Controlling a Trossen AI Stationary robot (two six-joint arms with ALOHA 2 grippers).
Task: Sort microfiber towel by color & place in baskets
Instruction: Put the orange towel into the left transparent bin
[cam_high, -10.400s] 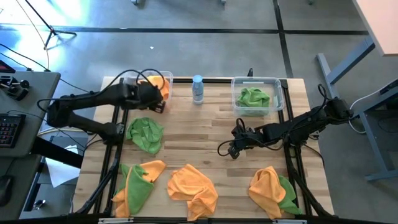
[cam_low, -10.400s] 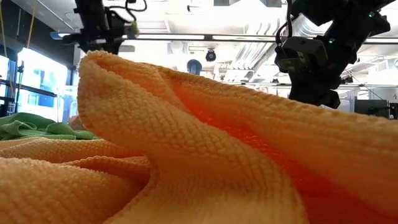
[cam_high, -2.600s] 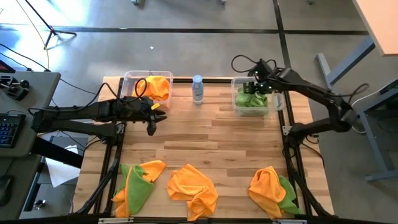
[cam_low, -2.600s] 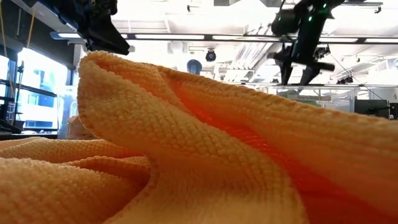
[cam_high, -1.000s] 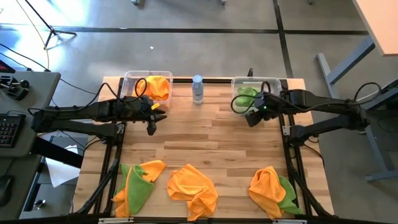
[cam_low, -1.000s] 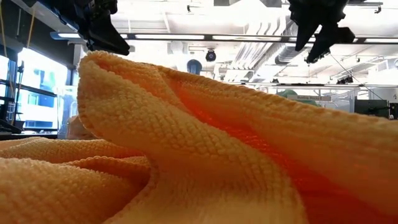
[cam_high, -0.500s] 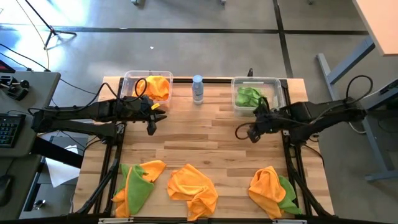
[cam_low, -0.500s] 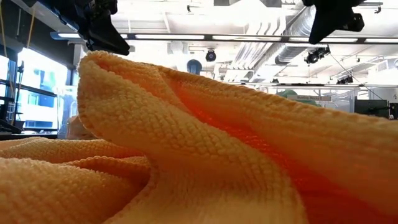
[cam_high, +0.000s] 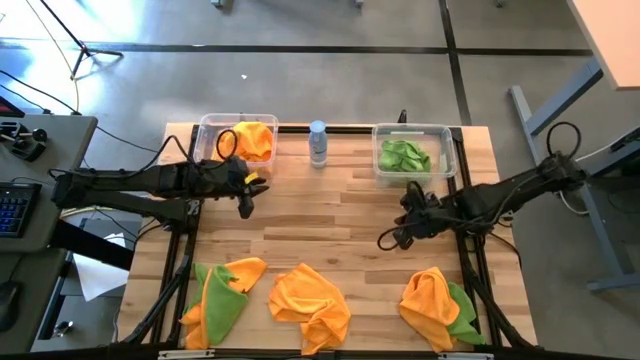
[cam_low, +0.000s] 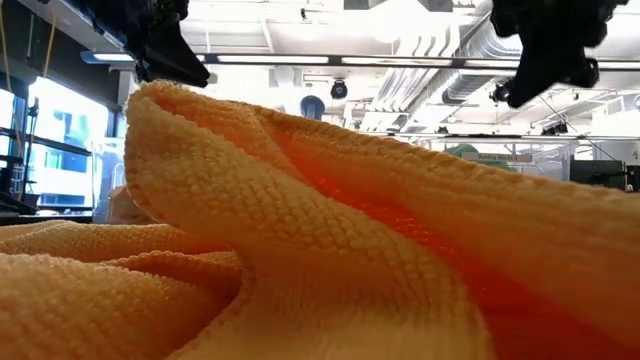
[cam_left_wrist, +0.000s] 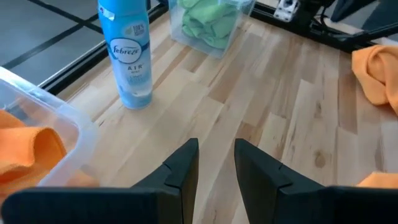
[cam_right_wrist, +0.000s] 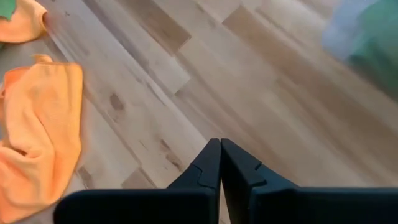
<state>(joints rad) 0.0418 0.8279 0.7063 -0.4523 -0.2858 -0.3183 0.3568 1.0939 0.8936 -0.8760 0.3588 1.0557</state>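
Three heaps of towels lie along the table's near edge: an orange and green one (cam_high: 220, 290), an orange one (cam_high: 310, 300) that fills the low view (cam_low: 300, 230), and an orange and green one (cam_high: 437, 298). The left basket (cam_high: 212, 128) holds orange towels (cam_high: 254, 138). The right basket (cam_high: 447, 150) holds green towels (cam_high: 404, 155). My left gripper (cam_high: 245, 196) (cam_left_wrist: 216, 155) hangs open just in front of the left basket. My right gripper (cam_high: 386, 240) (cam_right_wrist: 219, 155) is shut and empty over bare wood between the right basket and the near heaps.
A pale bottle with a blue cap (cam_high: 318, 142) (cam_left_wrist: 127, 56) stands at the far edge between the two baskets. Bare wood (cam_high: 320, 220) spans the table's middle. Black frame rails (cam_high: 186, 260) run along the left and right sides.
My right gripper has moved from beside the right basket toward the near edge and a little to the left, coming out over the bare wood. The towels and baskets have stayed where they were.
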